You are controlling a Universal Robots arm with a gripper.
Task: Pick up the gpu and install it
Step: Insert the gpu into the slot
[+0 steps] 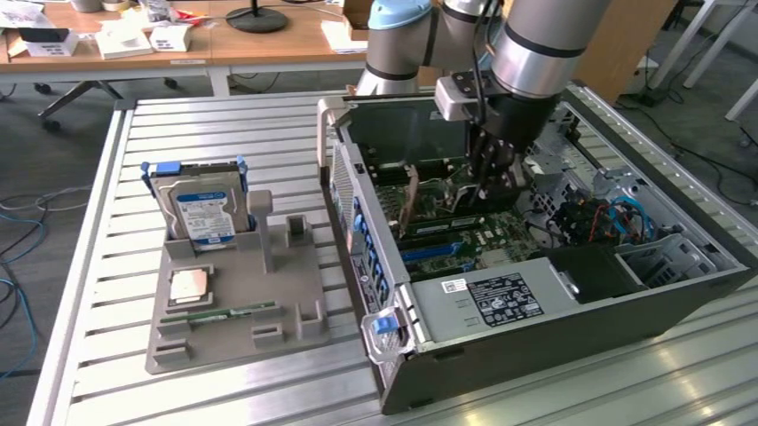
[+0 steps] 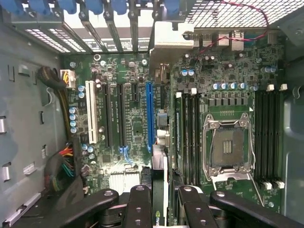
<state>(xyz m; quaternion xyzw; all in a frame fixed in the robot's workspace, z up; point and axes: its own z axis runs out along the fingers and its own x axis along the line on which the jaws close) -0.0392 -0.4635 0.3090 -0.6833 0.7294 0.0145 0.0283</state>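
Aluminium slat table, open computer case, gripper clasping gpu, desks behind

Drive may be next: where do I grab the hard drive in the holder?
Probably the hard drive's top edge, from straight above, closing across its flat faces: it stands upright, its foot in the grey holder, blue rails on both sides.

Pale metal bracket on gpu

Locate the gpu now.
In the wrist view, the gpu sits edge-on in the gripper, inside the computer case, beside the motherboard's blue slot.
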